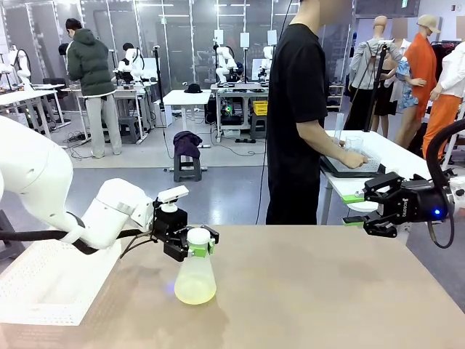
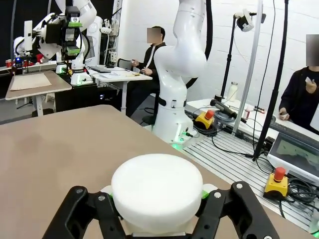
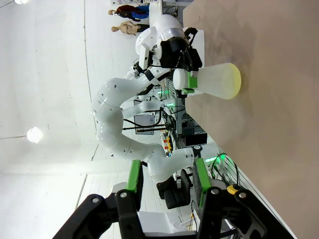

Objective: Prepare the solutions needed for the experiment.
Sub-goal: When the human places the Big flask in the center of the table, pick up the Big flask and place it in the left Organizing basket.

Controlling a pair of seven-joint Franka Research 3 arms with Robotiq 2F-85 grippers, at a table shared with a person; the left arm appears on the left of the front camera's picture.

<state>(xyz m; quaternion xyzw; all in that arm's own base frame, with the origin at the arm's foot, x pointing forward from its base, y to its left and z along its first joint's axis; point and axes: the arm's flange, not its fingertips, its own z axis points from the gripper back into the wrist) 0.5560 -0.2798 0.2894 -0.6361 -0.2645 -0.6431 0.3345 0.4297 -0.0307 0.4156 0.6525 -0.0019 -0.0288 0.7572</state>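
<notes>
Currently the left gripper (image 1: 193,249) pinches the neck of a cone-shaped plastic flask (image 1: 195,280), just under its white round stopper (image 1: 197,236), and the flask stands upright on the tan table (image 1: 327,291) toward the table's left edge. Pale yellow liquid (image 1: 195,294), the solution, lies shallow in the flask's bottom. Off the table's far right corner the right gripper (image 1: 354,209) hangs in the air with its green-padded fingers (image 3: 133,175) spread apart on nothing, while a person (image 1: 298,109) stands beyond the far edge.
</notes>
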